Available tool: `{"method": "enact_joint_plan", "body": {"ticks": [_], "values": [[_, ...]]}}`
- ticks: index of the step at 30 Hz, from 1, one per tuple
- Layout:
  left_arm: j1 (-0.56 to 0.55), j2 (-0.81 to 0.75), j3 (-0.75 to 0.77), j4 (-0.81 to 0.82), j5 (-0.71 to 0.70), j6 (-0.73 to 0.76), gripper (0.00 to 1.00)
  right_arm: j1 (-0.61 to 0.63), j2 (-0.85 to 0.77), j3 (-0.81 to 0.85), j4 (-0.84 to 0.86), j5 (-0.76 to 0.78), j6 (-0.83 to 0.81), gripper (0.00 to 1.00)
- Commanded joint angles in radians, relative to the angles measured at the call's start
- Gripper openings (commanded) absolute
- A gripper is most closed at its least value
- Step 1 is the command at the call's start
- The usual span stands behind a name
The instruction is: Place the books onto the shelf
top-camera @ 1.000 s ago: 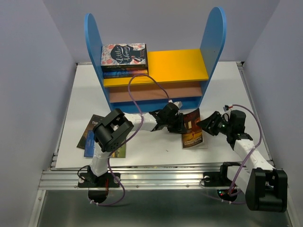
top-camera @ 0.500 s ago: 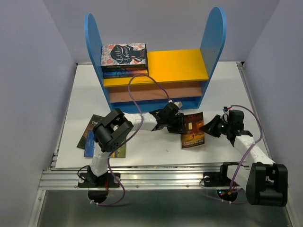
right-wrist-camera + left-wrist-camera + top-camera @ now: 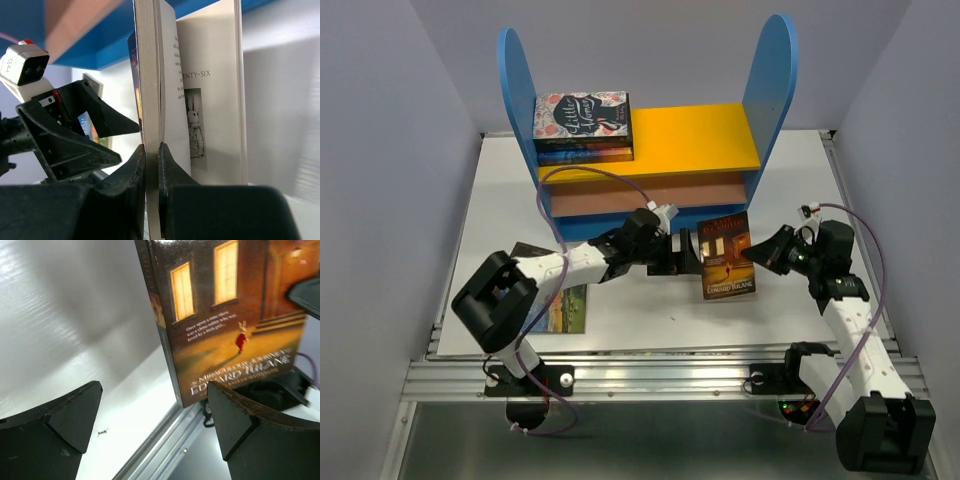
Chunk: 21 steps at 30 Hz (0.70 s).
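The right gripper (image 3: 152, 147) is pinching the book (image 3: 728, 262) upright, likely for shelving. The left gripper (image 3: 686, 252) is gaping beside it.

Bright even light, soft wrist-view blur

Between the left gripper (image 3: 687, 252) and the right gripper (image 3: 756, 253), facing each other across it: one book (image 3: 728, 262), standing up on edge. Pinched at its page side between the right gripper's closed fingers, with some leaves fanning loose beside them. Just ahead of the left gripper's spread fingers and apart from both, spine toward the gap between them, cover running off toward the right-hand finger. Beyond both grippers, close behind the book: the shelf (image 3: 775, 90). On its top board (image 3: 705, 135), at the end beyond and left of the left gripper: a stack of books (image 3: 582, 125), lying flat. Back behind the left gripper, beside and partly under its arm: loose books (image 3: 563, 308), flat on the table (image 3: 650, 315).
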<state>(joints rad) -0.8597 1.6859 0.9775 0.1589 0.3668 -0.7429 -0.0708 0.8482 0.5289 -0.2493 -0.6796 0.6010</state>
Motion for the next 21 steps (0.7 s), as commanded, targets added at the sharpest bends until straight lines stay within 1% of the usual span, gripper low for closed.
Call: {"method": "enact_joint_plan", "body": {"ticks": [1, 3, 5, 6, 7, 8, 9, 14, 17, 19, 21], "values": [[0.065, -0.193, -0.127, 0.132, 0.092, 0.016, 0.99, 0.005, -0.060, 0.092, 0.058, -0.106, 0.052, 0.01], [0.074, -0.241, -0.176, 0.230, 0.153, 0.014, 0.99, 0.005, -0.063, 0.115, 0.074, -0.135, 0.081, 0.01], [0.073, -0.296, -0.192, 0.284, 0.213, 0.016, 0.99, 0.005, -0.064, 0.120, 0.113, -0.208, 0.141, 0.01], [0.073, -0.311, -0.197, 0.316, 0.224, 0.019, 0.99, 0.005, -0.069, 0.114, 0.183, -0.237, 0.169, 0.01], [0.073, -0.336, -0.204, 0.327, 0.231, 0.020, 0.99, 0.005, -0.074, 0.109, 0.218, -0.280, 0.202, 0.01], [0.073, -0.347, -0.204, 0.332, 0.231, 0.023, 0.99, 0.005, -0.087, 0.105, 0.254, -0.294, 0.256, 0.01], [0.073, -0.356, -0.206, 0.335, 0.231, 0.027, 0.99, 0.005, -0.093, 0.105, 0.316, -0.307, 0.276, 0.01], [0.071, -0.403, -0.220, 0.402, 0.247, 0.013, 0.99, 0.005, -0.101, 0.135, 0.360, -0.339, 0.335, 0.01], [0.067, -0.399, -0.211, 0.422, 0.230, 0.005, 0.99, 0.005, -0.103, 0.119, 0.461, -0.376, 0.414, 0.01], [0.065, -0.390, -0.200, 0.441, 0.222, -0.009, 0.99, 0.005, -0.104, 0.125, 0.478, -0.383, 0.419, 0.01], [0.059, -0.374, -0.192, 0.473, 0.236, -0.021, 0.88, 0.005, -0.104, 0.129, 0.484, -0.385, 0.425, 0.01]]}}
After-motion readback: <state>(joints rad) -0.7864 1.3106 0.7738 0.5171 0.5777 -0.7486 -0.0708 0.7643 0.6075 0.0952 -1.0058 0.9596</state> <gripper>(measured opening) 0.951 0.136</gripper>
